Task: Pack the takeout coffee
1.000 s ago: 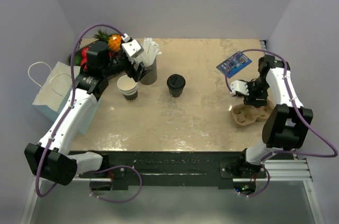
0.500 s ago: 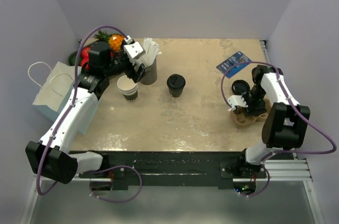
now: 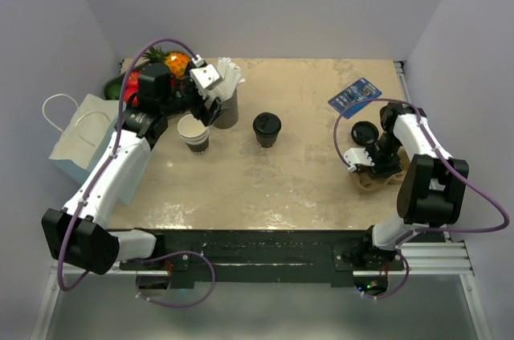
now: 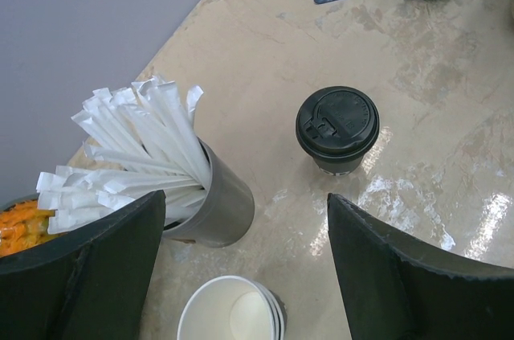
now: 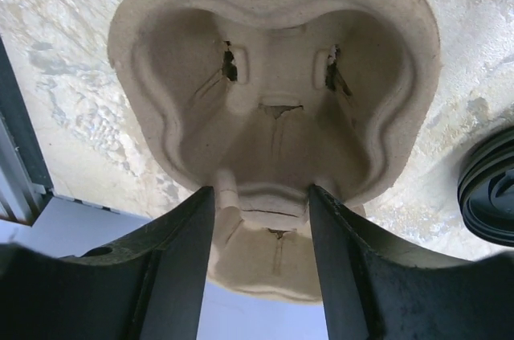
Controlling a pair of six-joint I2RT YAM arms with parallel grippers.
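Observation:
The takeout coffee (image 3: 267,128), a dark cup with a black lid (image 4: 337,127), stands upright mid-table, apart from both grippers. My left gripper (image 3: 210,105) hangs open (image 4: 245,219) above the lidless cup stack (image 4: 233,312) and the grey cup of white sticks (image 4: 217,203), holding nothing. At the right edge of the table my right gripper (image 3: 377,160) reaches down on a pulp cup carrier (image 5: 273,75). Its fingers (image 5: 261,203) press on both sides of the carrier's centre ridge. The carrier's right cup well overhangs the table edge.
A stack of black lids (image 3: 364,132) lies just beyond the carrier. A blue packet (image 3: 354,95) lies at the back right. A white paper bag (image 3: 76,139) stands off the table's left side, with fruit (image 3: 175,63) behind the left arm.
My right gripper has swung over the carrier and narrowed its jaws onto the centre ridge. The left arm has hardly moved.

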